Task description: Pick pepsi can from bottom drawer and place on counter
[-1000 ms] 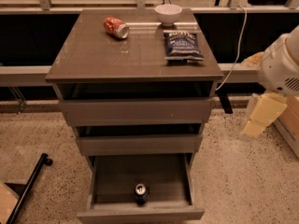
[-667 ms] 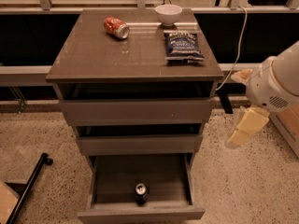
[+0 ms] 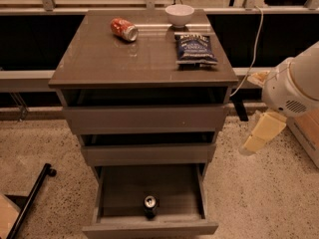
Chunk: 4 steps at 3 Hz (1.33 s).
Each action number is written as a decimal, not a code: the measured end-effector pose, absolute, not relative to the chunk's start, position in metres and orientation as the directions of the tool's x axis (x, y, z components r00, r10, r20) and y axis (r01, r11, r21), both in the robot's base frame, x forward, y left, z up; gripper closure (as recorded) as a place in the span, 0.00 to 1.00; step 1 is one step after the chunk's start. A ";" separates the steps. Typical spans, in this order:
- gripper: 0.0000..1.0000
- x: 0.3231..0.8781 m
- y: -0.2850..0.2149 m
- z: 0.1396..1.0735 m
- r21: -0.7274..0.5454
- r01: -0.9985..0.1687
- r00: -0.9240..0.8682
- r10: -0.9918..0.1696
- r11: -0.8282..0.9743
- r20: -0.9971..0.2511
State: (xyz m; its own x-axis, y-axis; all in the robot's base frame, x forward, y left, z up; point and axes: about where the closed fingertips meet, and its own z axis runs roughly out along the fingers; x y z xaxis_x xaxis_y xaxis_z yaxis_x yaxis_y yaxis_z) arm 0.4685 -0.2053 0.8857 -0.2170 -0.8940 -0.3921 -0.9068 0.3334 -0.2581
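Observation:
The pepsi can (image 3: 150, 203) stands upright in the open bottom drawer (image 3: 149, 229), near the middle of its front. The counter (image 3: 119, 61) is the glossy grey-brown top of the cabinet. My gripper (image 3: 260, 134) is a cream-coloured part hanging down from the white arm (image 3: 294, 86) at the right. It is beside the cabinet a little higher than the counter, well above and to the right of the can, and it touches nothing.
On the counter lie a dented red can (image 3: 124, 29), a white bowl (image 3: 179, 14) and a dark blue snack bag (image 3: 195, 49). The two upper drawers stand slightly open. A black bar (image 3: 30, 200) lies on the floor at the left. A cable (image 3: 255, 44) hangs at the right.
The arm and gripper have moved left and a little down, closer to the cabinet's right side. The can and the drawers have not moved.

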 end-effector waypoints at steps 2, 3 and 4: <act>0.00 0.470 -0.187 0.834 -0.212 -0.929 -0.188 -0.882 0.303 -0.433; 0.00 0.469 -0.159 0.748 -0.128 -0.953 -0.176 -0.844 0.276 -0.506; 0.00 0.472 -0.158 0.740 -0.127 -0.951 -0.180 -0.841 0.281 -0.510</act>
